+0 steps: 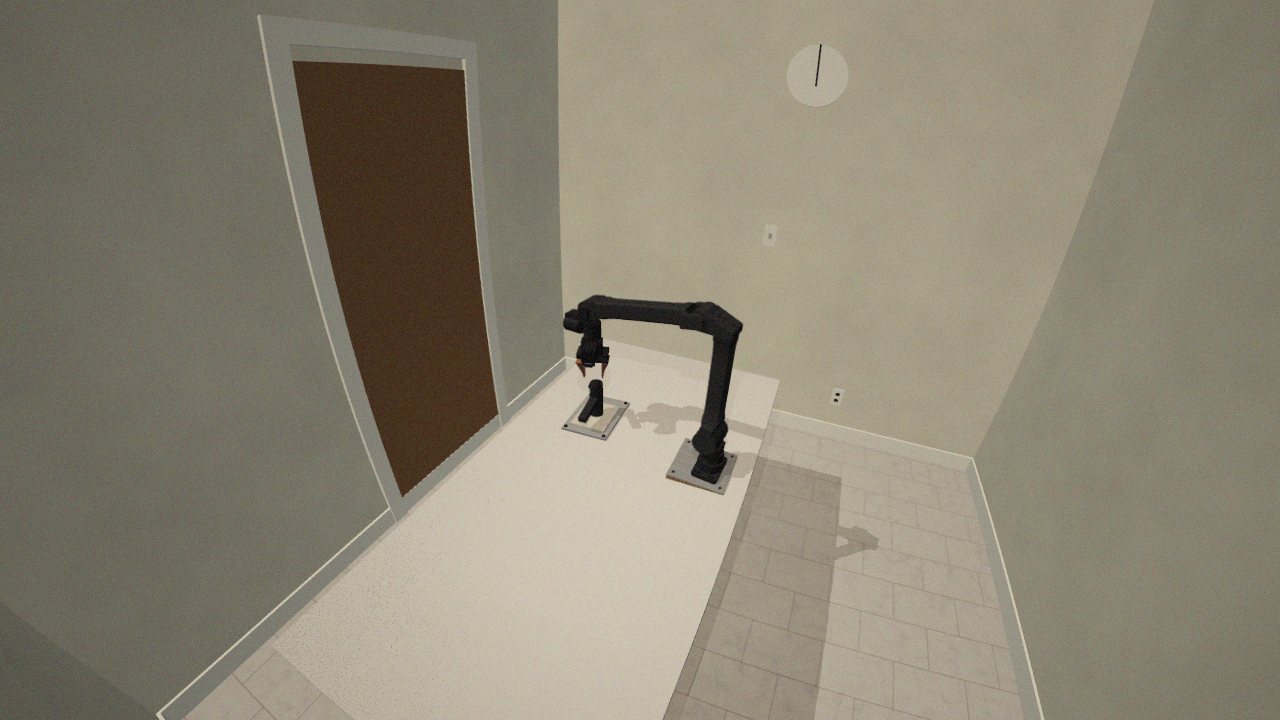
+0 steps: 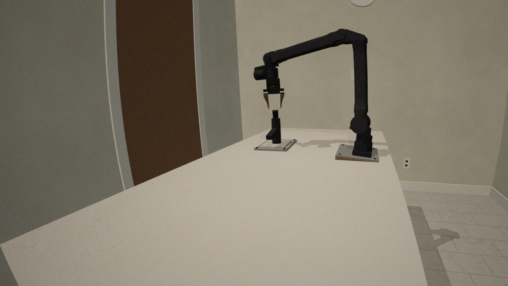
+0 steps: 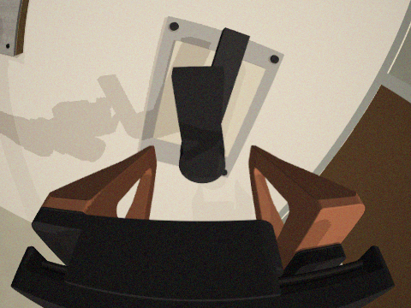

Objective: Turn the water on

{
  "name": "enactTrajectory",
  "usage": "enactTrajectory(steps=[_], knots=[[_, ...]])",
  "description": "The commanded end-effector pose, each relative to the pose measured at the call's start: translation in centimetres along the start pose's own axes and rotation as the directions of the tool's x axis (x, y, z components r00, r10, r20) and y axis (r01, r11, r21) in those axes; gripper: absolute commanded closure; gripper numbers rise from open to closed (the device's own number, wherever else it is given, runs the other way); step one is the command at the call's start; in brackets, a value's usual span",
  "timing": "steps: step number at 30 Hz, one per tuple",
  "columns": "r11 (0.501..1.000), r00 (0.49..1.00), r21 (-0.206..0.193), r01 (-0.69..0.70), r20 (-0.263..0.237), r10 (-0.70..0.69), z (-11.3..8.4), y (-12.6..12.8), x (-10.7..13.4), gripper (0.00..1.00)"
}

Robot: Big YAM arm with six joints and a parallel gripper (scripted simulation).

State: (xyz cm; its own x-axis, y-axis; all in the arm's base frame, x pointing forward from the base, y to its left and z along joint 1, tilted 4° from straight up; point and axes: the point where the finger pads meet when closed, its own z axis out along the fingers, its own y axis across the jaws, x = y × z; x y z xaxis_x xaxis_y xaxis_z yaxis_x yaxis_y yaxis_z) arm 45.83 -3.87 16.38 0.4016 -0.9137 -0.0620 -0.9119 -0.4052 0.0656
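A black tap [image 2: 274,132] stands on a grey plate [image 2: 275,145] at the far end of the white table. Its lever [image 2: 275,114] slants out over the spout, only slightly raised; in the wrist view the lever [image 3: 200,120] shows lengthwise, with the spout [image 3: 231,54] stretching away below it. My gripper [image 2: 273,106] hangs straight above the lever with a small gap below the fingertips. Its orange fingers are open and hold nothing; in the wrist view the gripper [image 3: 201,154] fingers stand apart on either side of the lever. In the top view the gripper [image 1: 592,364] is just above the tap [image 1: 592,400].
The arm's base [image 2: 358,152] is bolted to the table to the right of the tap. A brown door [image 2: 156,88] is on the wall to the left, close to the tap. The table's right edge drops to a tiled floor [image 2: 458,231].
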Motion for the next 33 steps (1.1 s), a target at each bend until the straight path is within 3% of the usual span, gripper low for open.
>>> enactTrajectory(steps=[1,33], knots=[[1.000,1.000,0.023,0.021,-0.011,-0.021,-1.56,-0.26,-0.67,0.38],[0.999,1.000,0.030,0.023,-0.015,-0.022,-1.87,-0.61,-0.57,0.38]])
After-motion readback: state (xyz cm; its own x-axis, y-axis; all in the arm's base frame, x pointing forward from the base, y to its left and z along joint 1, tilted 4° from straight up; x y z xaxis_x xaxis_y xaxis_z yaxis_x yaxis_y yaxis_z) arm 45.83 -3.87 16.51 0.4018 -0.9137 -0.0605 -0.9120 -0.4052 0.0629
